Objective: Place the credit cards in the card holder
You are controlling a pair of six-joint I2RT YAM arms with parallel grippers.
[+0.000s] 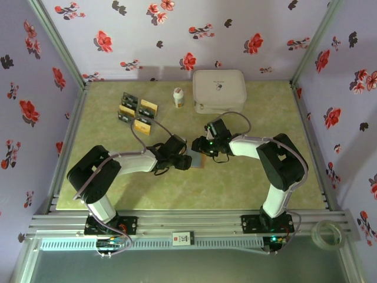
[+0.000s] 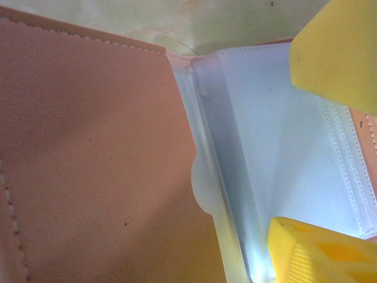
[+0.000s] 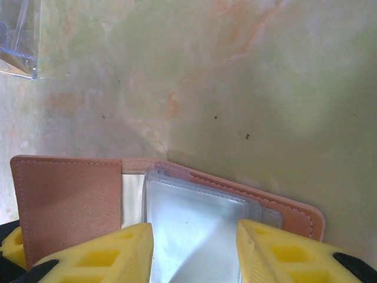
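The opened card holder is being straddled by the left claw, released, and flanked by the right claw, grip unclear. The credit cards are being left beyond the left claw, which is nearer, to its left.

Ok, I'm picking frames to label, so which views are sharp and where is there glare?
Top external: even light, soft shadows, credit cards small but distinct. Left wrist: very close, card holder leather soft-focused, glare on its clear sleeve low down. Right wrist: table fairly sharp, sleeve plastic washed pale.
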